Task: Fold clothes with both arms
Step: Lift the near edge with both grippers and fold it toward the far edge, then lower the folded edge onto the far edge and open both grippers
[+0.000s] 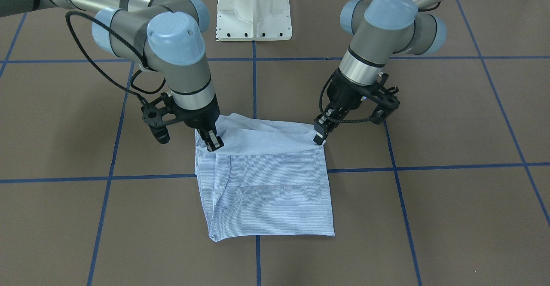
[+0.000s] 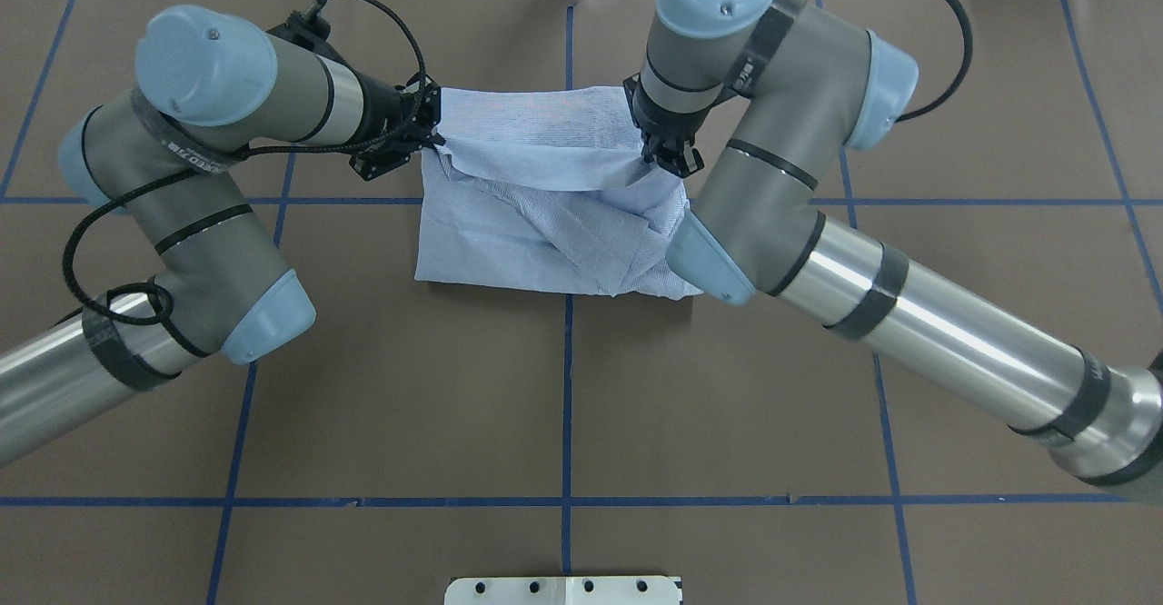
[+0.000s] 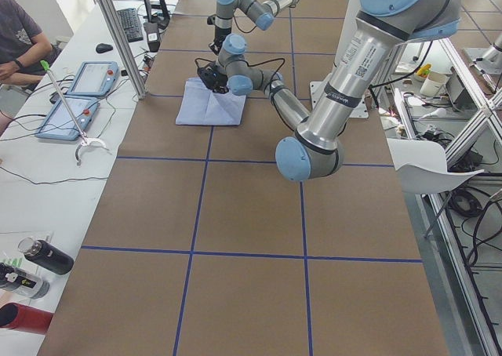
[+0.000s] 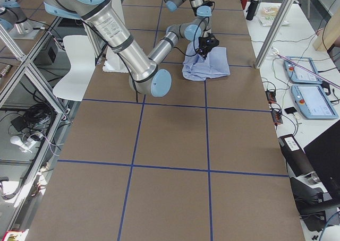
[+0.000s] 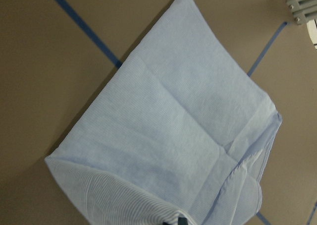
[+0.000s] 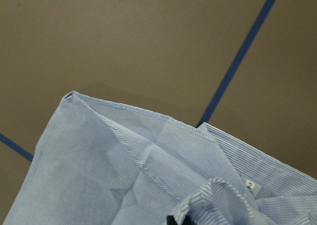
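The shirt (image 1: 266,187) lies folded into a rough rectangle in the middle of the front-facing view, on the brown table (image 1: 451,217) where blue tape lines (image 1: 429,166) cross, a little below the white base (image 1: 253,15) at the top centre. It is thin striped cotton, so I judge it light, limp and quick to crease: it will sag between any two holding points, slide over itself, and keep no shape unless laid flat. The best hold is therefore at two corners of one edge, kept well apart so the cloth between them is taut, and that is how it is taken now. The right gripper (image 1: 214,142), at the centre left of that view, has its jaws pressed together on the shirt's upper left corner. The left gripper (image 1: 319,135), at the centre right, pinches the upper right corner in the same way, with no gap that I can see beyond the cloth itself. In the overhead view the edge held between them stands raised as a band across the upper centre, while the lower layers rest rumpled on the table beneath. The right wrist view shows a small size label (image 6: 251,186) at the lower right, near the bunched fabric
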Robot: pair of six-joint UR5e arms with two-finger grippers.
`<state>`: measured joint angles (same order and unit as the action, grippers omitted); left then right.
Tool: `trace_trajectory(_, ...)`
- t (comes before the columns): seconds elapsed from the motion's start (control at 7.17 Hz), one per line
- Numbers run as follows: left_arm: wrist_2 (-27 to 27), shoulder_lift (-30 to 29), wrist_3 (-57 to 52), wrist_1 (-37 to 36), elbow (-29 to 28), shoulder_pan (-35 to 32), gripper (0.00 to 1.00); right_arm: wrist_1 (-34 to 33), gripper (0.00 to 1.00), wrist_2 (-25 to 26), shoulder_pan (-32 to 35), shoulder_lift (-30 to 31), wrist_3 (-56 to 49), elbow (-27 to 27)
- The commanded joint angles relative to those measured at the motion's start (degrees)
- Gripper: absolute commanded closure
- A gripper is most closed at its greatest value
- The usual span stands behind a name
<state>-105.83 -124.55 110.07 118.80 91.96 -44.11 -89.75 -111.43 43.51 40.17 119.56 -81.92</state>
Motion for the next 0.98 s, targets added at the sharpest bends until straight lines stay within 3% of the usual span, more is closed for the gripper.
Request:
trace_trajectory(0.0,-0.08,-5.86,-0.83,5.28,-11.23,-2.47,1.0,8.05,1.0,-1.51,3.06,-7.01,-2.32,15.23)
trace_trajectory(0.28,0.01,-11.14,-1.53,12.29,-22.74,-3.44,1.0,10.29,1.0,-1.51,3.86,-9.05,-4.86,20.73)
trace_trajectory(0.42,0.1,-12.64,-2.14,15.81,-27.32,-3.62,1.0,14.74,1.0,-1.25,4.21,-9.76,-5.04,25.19)
trace_trajectory(0.84,1.32,-13.97,-5.55,21.55,-35.43,-3.62,1.0,22.03,1.0,-0.63,4.48,-10.46,-8.38,33.28)
